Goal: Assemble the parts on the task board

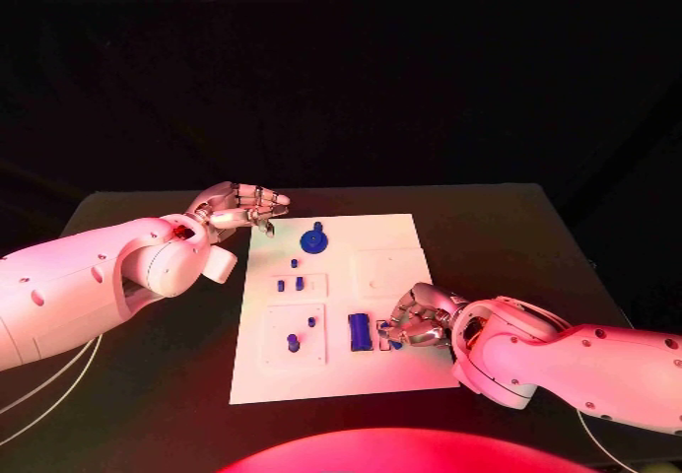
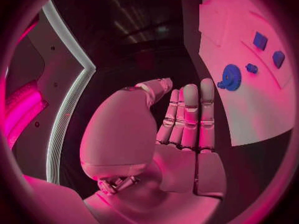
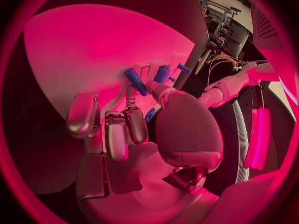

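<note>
Two robot hands worked at the white board (image 1: 391,374) on the black bench (image 1: 540,236). The right robot hand (image 1: 422,317) hovered over the board's near right part, fingers curled on a small blue piece (image 1: 386,335) beside a blue block (image 1: 360,330). The left robot hand (image 1: 238,207) hovered empty, fingers loosely apart, at the far left corner near a blue gear (image 1: 314,239).

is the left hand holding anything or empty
Empty: the left hand shows a bare palm with fingers straight, beside the task board.
</note>
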Robot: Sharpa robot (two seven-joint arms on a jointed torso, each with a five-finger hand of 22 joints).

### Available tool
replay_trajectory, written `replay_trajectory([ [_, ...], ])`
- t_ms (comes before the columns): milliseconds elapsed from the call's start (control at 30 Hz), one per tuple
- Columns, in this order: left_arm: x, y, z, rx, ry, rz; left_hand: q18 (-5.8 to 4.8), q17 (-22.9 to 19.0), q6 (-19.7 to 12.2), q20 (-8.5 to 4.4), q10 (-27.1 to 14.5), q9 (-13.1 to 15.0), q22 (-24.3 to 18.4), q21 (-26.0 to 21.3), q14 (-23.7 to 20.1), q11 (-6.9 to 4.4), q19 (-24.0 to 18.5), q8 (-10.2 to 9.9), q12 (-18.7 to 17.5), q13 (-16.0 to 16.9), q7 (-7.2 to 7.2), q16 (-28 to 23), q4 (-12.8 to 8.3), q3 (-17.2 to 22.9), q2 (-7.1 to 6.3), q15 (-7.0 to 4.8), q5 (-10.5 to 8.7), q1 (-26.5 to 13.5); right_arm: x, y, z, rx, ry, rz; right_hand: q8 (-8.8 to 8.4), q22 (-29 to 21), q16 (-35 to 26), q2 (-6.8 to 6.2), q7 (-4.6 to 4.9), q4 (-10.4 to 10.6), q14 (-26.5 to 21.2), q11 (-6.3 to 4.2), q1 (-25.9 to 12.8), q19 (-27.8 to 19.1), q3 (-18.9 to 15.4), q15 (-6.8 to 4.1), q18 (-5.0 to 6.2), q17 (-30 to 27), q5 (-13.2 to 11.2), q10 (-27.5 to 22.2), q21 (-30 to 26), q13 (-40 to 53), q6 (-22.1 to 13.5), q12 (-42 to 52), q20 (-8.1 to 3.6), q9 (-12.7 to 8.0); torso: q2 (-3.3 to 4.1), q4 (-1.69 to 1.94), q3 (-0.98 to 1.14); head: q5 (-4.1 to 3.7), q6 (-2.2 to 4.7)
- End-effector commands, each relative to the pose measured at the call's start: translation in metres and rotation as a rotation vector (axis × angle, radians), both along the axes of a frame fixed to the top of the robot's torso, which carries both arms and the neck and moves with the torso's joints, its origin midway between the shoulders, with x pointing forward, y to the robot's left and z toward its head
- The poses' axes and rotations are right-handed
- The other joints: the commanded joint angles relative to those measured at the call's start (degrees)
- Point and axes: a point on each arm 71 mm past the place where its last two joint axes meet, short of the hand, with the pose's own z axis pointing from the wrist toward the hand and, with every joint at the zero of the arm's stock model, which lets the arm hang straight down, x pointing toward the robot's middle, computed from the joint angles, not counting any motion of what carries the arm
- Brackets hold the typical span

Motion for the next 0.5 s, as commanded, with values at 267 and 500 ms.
replay_trajectory([
  [267,-0.0004,-0.0015,0.0009,-0.006,-0.002,-0.006,0.87,-0.10,-0.38,0.19,-0.38,-0.09,-0.09,-0.28,-0.29,-0.06,0.15,0.12,0.39,-0.08,-0.06,0.25,0.38,-0.03,0.01,0.07,0.01,-0.53,-0.0015,-0.0001,0.0002,-0.002,0.000,0.012,0.11,2.44,0.22,1.22,-0.24,0.70,4.96,-0.33,0.39,0.62,-0.63,-0.42,-1.01,9.16,-0.14,0.92,0.10,4.91,1.18,0.79,-0.11,0.08,0.00,-0.01,-0.03,0.26,0.09],
  [500,-0.0004,-0.0013,0.0009,-0.006,-0.002,-0.006,0.86,-0.11,-0.40,0.21,-0.41,-0.10,-0.12,-0.31,-0.30,-0.04,0.16,0.13,0.40,-0.10,-0.04,0.25,0.48,-0.03,0.06,0.09,0.02,-0.60,-0.0017,0.0000,0.0005,-0.003,-0.002,0.017,0.49,2.65,0.29,2.32,-0.64,2.37,5.01,-0.69,0.13,0.83,-1.49,-0.70,-1.07,9.39,-0.15,2.03,0.36,6.54,2.16,2.38,-0.35,0.15,0.00,-0.02,0.00,0.33,0.08],
])
